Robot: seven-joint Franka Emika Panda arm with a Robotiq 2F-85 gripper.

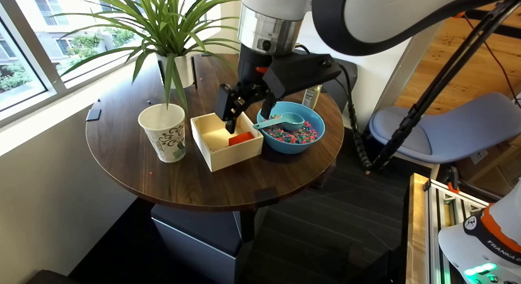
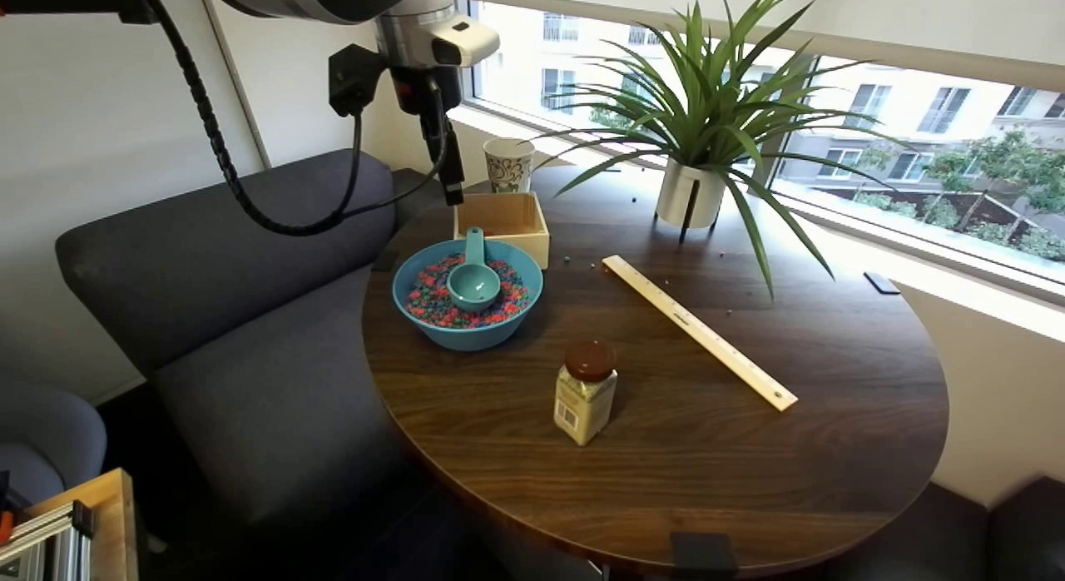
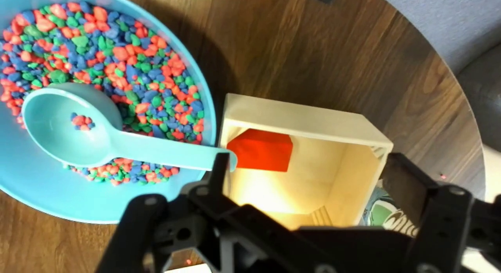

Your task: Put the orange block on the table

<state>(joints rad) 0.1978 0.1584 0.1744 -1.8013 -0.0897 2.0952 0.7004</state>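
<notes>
Your black two-fingered gripper has its fingers wide apart, one to each side of the square cream wooden tray. The small bright orange-red block lies inside, in the far corner on your left-hand finger's side. Left of the gripper sits the round blue bowl, containing red, green and blue gravel and a pale turquoise scoop; its handle crosses the rim toward that finger, contact undetermined. The dark brown wood-grain table shows beyond. Beside your right-hand finger, a printed paper cup is mostly hidden.
</notes>
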